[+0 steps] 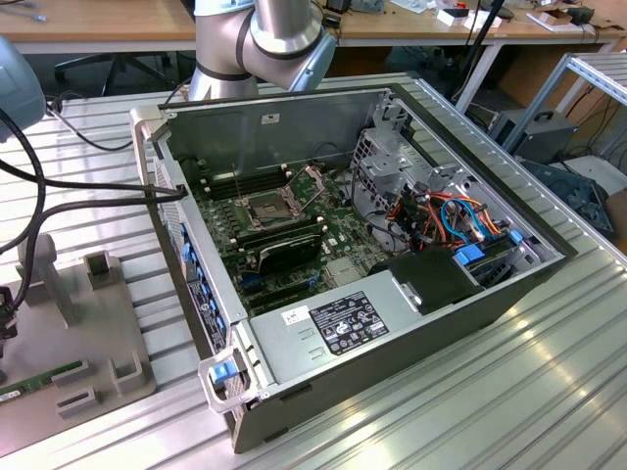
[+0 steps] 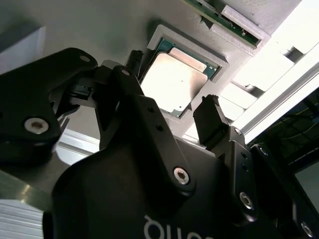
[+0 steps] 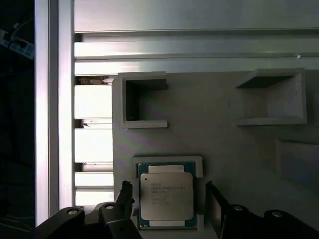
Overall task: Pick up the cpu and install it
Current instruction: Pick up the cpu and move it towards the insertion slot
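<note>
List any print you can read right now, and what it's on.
Nothing can be quoted.
cpu: several lines on its face, too small to read.
Power supply label: dense print, too small to read.
White sticker beside it: unreadable.
Gripper: white lettering on its body, cut off, unreadable.

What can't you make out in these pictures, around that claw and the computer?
Second wrist view: the claw hides one edge of the cpu.
Exterior view: the socket is too small to show whether it is empty.
Exterior view: the green memory stick is cut off by the picture's edge.
</note>
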